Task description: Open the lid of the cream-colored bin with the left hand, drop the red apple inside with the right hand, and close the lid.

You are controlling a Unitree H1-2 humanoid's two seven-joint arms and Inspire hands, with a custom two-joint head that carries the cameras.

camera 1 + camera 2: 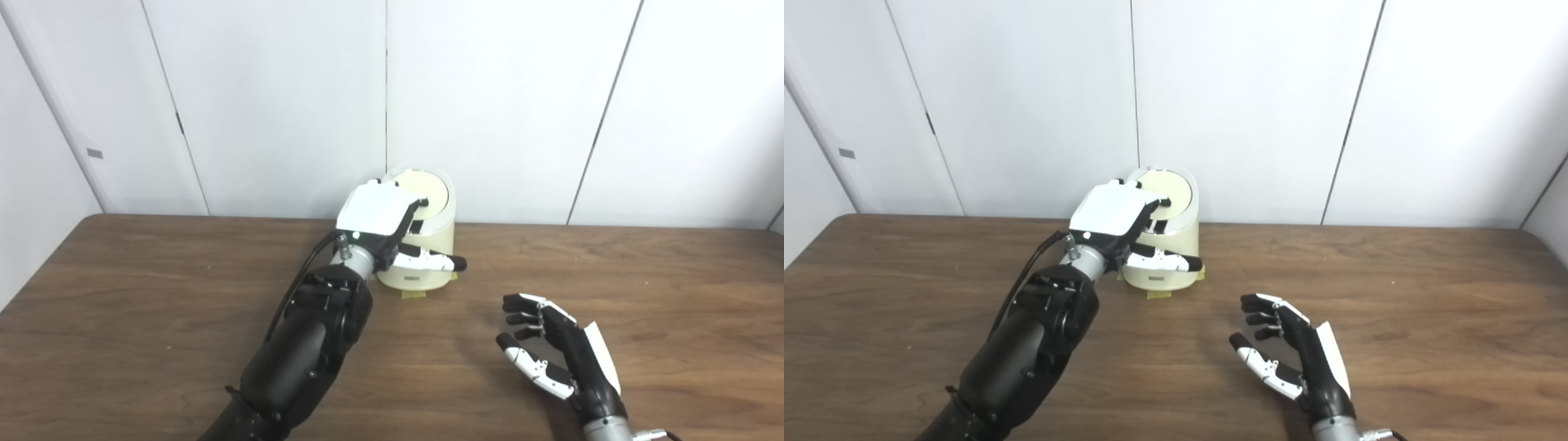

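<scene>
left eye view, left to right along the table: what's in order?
Left hand → cream-colored bin, which the hand reaches over → right hand, open and empty. No red apple in view.

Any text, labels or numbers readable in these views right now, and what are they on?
No text can be read in either view.
Bin: a small dark mark low on its front, too small and blurred to read.
Wall plate: a grey tag, blank as far as can be seen.
Left hand and right hand: no lettering visible.
</scene>
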